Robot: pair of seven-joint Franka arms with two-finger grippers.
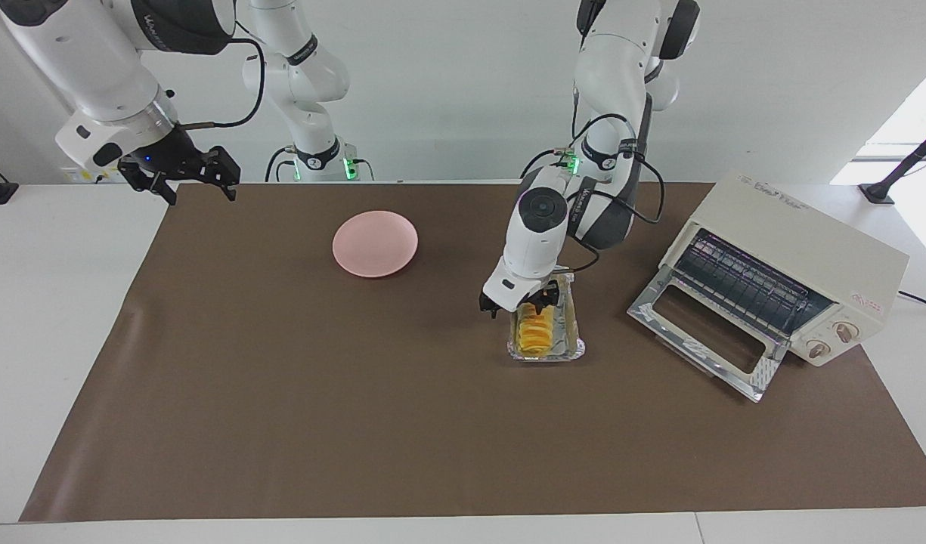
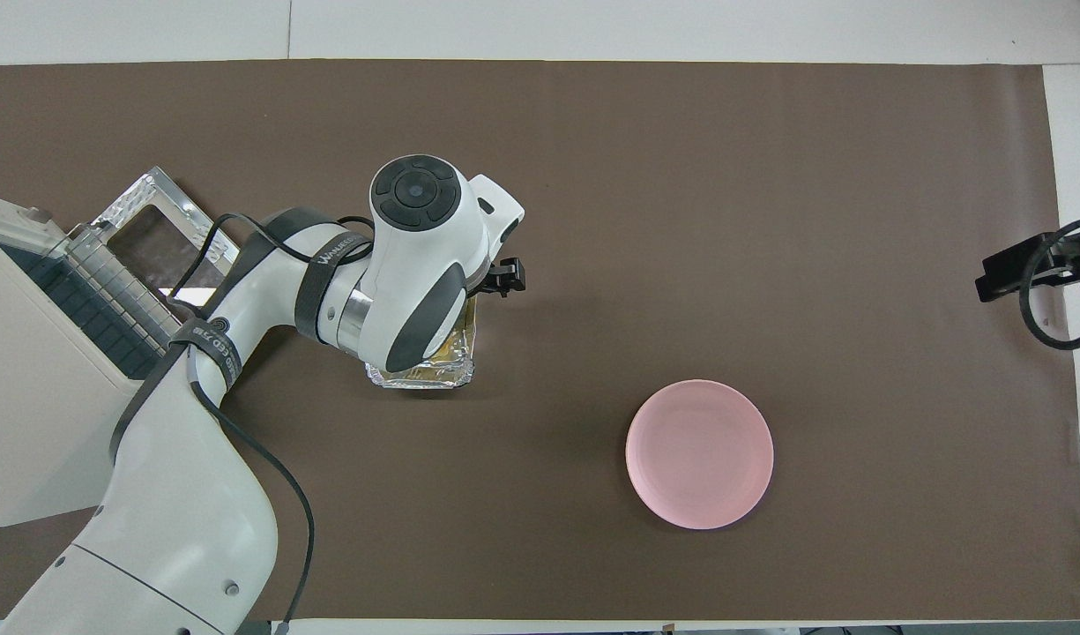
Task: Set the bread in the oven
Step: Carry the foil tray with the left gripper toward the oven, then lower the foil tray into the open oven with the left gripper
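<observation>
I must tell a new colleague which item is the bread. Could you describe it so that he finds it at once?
Start at the cream-white oven with its glass door dropped open, at the left arm's end of the table. Beside it on the brown mat stands a silver foil tray, with the open left gripper low over it. The bread is the ridged golden-yellow loaf inside, unlike the bare pink plate.

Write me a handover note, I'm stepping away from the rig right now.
Left end effector: open, down over the bread, nothing held.
Right end effector: open, empty, waiting at the mat's edge at its arm's end.
Bread lies in the foil tray, beside the toaster oven, whose door is down.
Pink plate unused.
Done: oven open.
Left: grasp foil tray by its rim, place it on the rack.
</observation>
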